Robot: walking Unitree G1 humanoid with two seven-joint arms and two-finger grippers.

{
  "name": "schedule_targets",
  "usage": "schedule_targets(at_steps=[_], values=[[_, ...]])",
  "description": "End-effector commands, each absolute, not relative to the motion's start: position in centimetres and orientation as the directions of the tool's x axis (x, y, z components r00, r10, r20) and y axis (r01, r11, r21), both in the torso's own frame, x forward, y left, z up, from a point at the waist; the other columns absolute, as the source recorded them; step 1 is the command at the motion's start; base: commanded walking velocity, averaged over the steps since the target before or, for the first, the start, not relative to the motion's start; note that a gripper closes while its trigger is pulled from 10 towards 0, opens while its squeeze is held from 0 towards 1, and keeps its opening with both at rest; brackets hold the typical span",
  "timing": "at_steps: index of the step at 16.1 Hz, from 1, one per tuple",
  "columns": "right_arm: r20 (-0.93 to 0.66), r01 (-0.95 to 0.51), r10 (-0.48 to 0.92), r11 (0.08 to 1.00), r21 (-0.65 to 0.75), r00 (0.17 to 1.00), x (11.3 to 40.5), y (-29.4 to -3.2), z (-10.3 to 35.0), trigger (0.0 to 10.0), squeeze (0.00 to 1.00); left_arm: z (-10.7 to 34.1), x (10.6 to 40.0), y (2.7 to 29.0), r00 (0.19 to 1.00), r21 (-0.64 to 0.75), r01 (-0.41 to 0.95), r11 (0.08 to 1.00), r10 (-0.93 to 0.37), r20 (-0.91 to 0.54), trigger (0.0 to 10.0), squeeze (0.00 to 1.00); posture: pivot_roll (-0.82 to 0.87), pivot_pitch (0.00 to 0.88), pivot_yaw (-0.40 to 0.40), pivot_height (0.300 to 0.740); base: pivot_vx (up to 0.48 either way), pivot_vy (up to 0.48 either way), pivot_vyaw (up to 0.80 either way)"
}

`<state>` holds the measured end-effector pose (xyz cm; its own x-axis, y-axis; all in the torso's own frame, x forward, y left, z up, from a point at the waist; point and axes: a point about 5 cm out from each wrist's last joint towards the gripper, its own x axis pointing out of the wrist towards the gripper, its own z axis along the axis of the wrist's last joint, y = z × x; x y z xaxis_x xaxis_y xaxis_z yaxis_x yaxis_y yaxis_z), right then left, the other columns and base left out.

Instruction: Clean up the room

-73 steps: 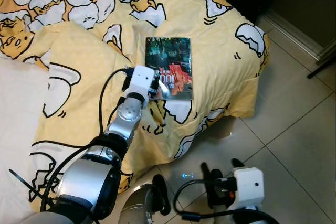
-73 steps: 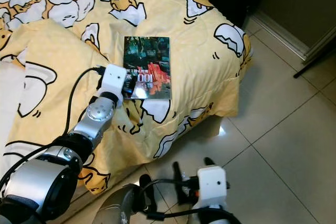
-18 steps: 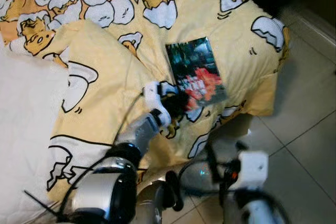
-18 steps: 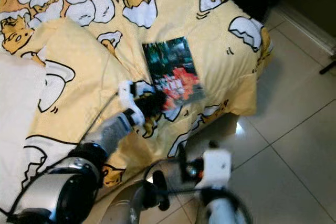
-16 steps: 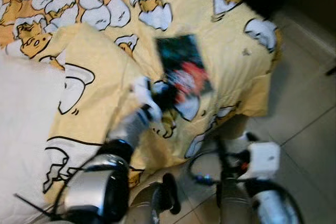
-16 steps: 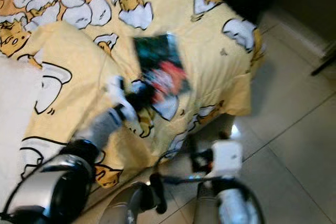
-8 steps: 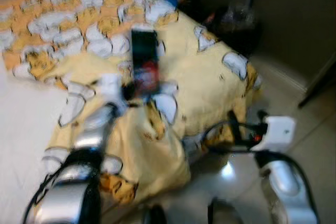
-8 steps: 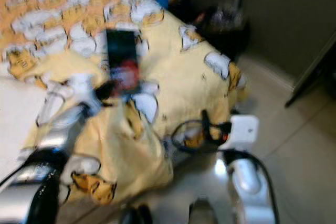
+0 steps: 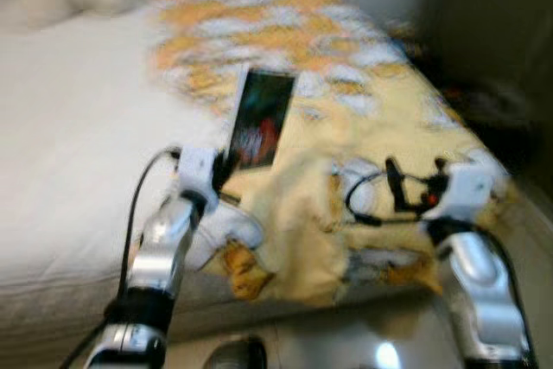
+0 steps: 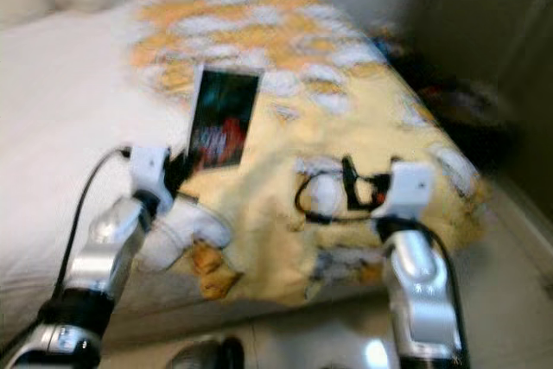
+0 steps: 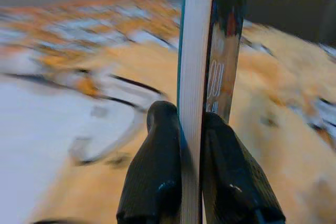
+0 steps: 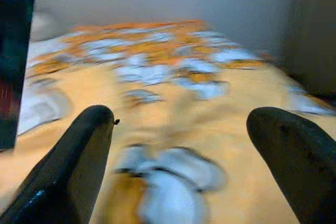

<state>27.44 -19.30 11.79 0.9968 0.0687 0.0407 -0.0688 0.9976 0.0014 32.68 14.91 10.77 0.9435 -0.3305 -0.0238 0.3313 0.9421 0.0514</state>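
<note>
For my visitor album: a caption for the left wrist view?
Left gripper shut on a book, held upright above the yellow bedspread.

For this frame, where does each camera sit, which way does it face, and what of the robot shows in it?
Left eye view: on the head, looking forward and down at the bed; both silver arms show, the left gripper holding up the book.
Right eye view: the same stereo camera's other eye, same scene; the right gripper is raised over the blanket.
Left wrist view: along its two fingers, shut on the book's edge.
Right wrist view: between its spread fingers, over the blanket.
Shared: the book and the blanket appear in all four.
</note>
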Motion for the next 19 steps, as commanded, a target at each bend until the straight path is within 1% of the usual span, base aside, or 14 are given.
schedule_targets(at_steps=[1,4,5,7,9,11,12,13,14,15,16,17,19], values=[[0.03,-0.083,0.082,0.996,0.017,0.996,27.4,-18.7,11.3,10.0,0.0,10.9,32.3,16.4,0.968,0.091,0.25,0.964,-0.249,-0.022,0.0,0.0,-0.15,0.0,0.11,0.74,0.0,0.0,0.67],[0.018,-0.074,0.073,0.996,0.05,0.997,27.2,-19.0,10.8,10.0,0.0,10.7,31.8,16.4,0.973,0.159,0.23,0.96,-0.23,-0.022,0.0,0.0,-0.14,0.0,0.109,0.74,0.0,0.0,0.63],[0.01,-0.082,0.082,0.994,0.071,0.997,27.0,-19.0,10.3,10.0,0.0,10.9,31.2,15.5,0.967,0.174,0.253,0.952,-0.257,-0.004,0.0,0.0,-0.13,0.0,0.103,0.74,0.0,0.0,0.5],[-0.002,-0.099,0.1,0.991,0.086,0.995,26.9,-18.7,9.8,10.0,0.0,10.4,30.3,14.8,0.956,0.199,0.289,0.936,-0.291,-0.02,0.0,0.0,-0.12,0.0,0.093,0.74,0.0,0.0,0.47],[-0.013,-0.117,0.118,0.989,0.09,0.993,27.0,-18.1,9.3,10.0,0.0,9.5,29.9,14.9,0.963,0.162,0.268,0.95,-0.261,-0.061,0.0,0.0,-0.11,0.0,0.081,0.74,0.0,0.0,0.47],[-0.037,-0.145,0.147,0.988,0.053,0.989,27.0,-17.4,8.8,10.0,0.0,8.4,29.8,15.2,0.96,0.146,0.27,0.952,-0.254,-0.117,0.0,0.0,-0.1,0.0,0.07,0.74,0.0,0.0,0.46],[-0.039,-0.168,0.169,0.986,0.02,0.985,26.7,-17.0,8.6,10.0,0.0,7.8,28.4,15.7,0.946,0.17,0.314,0.934,-0.292,-0.144,0.0,0.0,-0.09,0.0,0.066,0.74,0.0,0.0,0.46],[-0.037,-0.168,0.169,0.986,0.019,0.985,26.6,-17.0,8.6,10.0,0.0,7.6,28.0,15.8,0.941,0.175,0.326,0.929,-0.302,-0.152,0.0,0.0,-0.09,0.0,0.066,0.74,0.0,0.0,0.46],[-0.034,-0.162,0.162,0.987,0.006,0.986,25.7,-17.1,8.6,10.0,0.0,7.3,26.4,16.6,0.938,0.17,0.336,0.926,-0.313,-0.15,0.0,0.0,-0.09,0.0,0.057,0.74,0.0,0.0,0.47],[-0.035,-0.164,0.164,0.986,-0.003,0.986,25.2,-17.2,8.7,10.0,0.0,7.5,25.8,16.9,0.944,0.174,0.322,0.931,-0.303,-0.127,0.0,0.0,-0.09,0.0,0.056,0.74,0.0,0.0,0.47],[-0.052,-0.18,0.178,0.983,-0.045,0.983,24.2,-17.3,8.7,10.0,0.0,8.2,25.0,17.4,0.959,0.172,0.28,0.944,-0.268,-0.092,0.0,0.0,-0.09,0.0,0.054,0.74,0.0,0.0,0.47],[-0.055,-0.184,0.181,0.981,-0.057,0.982,24.0,-17.3,8.7,10.0,0.0,8.3,25.0,17.5,0.963,0.169,0.268,0.948,-0.257,-0.086,0.0,0.0,-0.09,0.0,0.054,0.74,0.0,0.0,0.47],[-0.073,-0.131,0.128,0.99,-0.042,0.989,23.9,-18.0,8.4,10.0,0.0,8.1,25.2,16.7,0.956,0.145,0.291,0.946,-0.28,-0.091,0.0,0.0,-0.09,0.0,0.033,0.74,0.0,0.0,0.24]])
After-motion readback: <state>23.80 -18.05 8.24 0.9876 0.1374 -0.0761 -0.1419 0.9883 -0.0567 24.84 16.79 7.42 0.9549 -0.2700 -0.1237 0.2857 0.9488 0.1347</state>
